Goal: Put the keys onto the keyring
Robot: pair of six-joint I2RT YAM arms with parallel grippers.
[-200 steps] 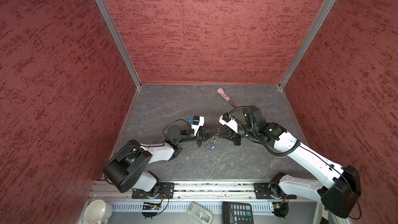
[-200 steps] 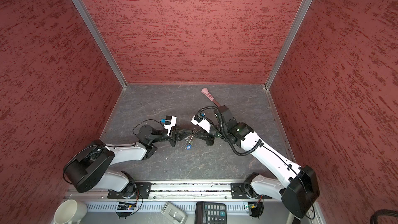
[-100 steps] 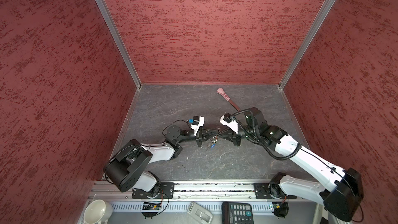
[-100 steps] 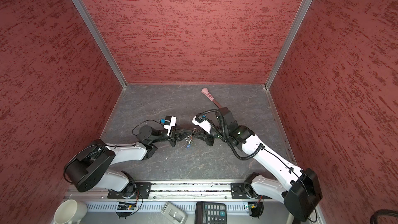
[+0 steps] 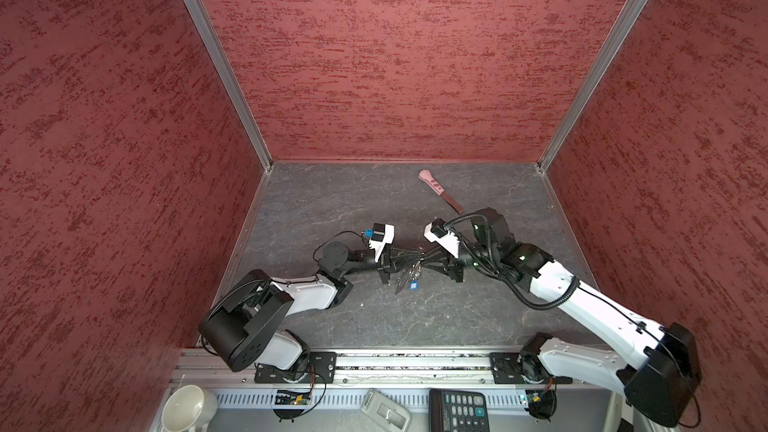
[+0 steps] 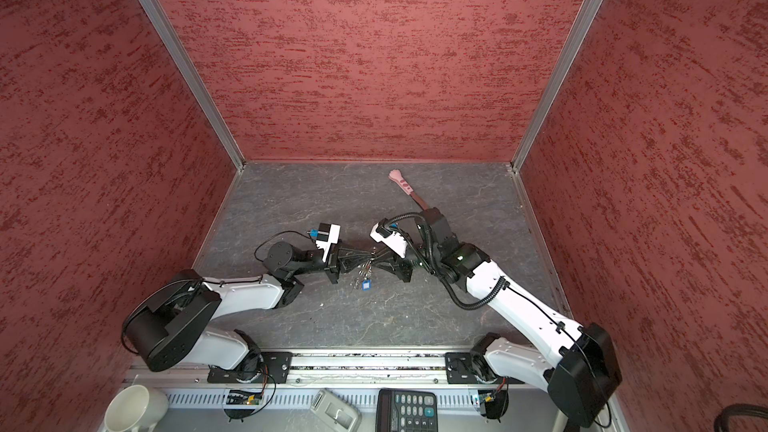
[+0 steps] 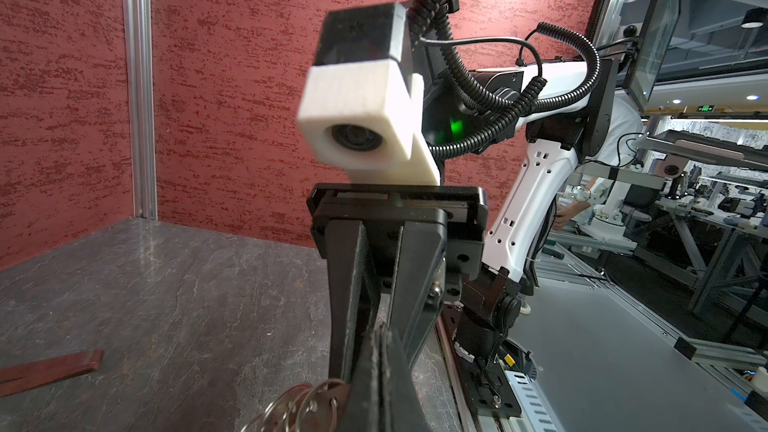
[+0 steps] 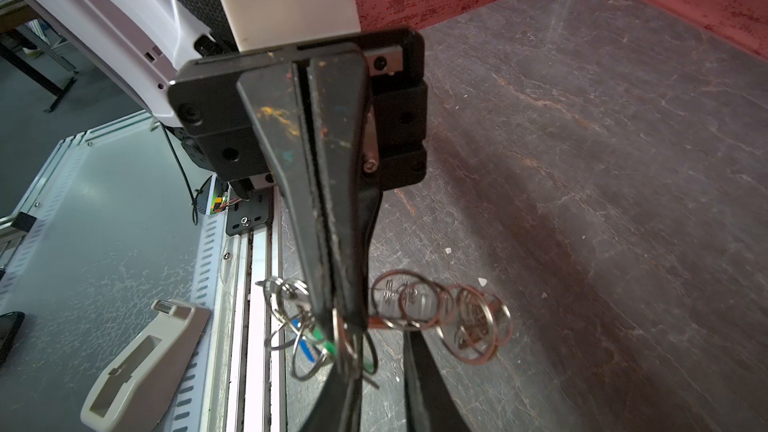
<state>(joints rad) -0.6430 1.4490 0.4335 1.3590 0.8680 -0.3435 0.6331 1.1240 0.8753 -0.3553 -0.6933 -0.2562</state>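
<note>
Both grippers meet tip to tip above the middle of the floor. My left gripper point(image 5: 406, 261) point(image 7: 384, 361) is shut on the keyring point(image 7: 305, 403), a chain of silver rings on a brown strap. The rings point(image 8: 432, 305) dangle beside its fingertips. Keys with a green tag point(image 8: 326, 342) and a blue tag point(image 8: 309, 349) hang from the rings. In both top views the blue tag point(image 5: 412, 285) point(image 6: 366, 285) hangs lowest. My right gripper point(image 5: 424, 261) point(image 8: 378, 401) faces the left one with a gap between its fingers point(image 8: 428, 396), gripping nothing.
A pink-handled tool point(image 5: 436, 189) point(image 6: 405, 189) lies behind the right arm near the back wall; its dark blade point(image 7: 50, 371) shows in the left wrist view. Red walls close three sides. A mug point(image 5: 187, 409), grey holder point(image 5: 384, 411) and calculator point(image 5: 461, 411) sit beyond the front rail.
My right gripper's jaws have parted from shut to a small gap, and its forearm has shifted slightly. The left gripper stays shut in place with the keyring.
</note>
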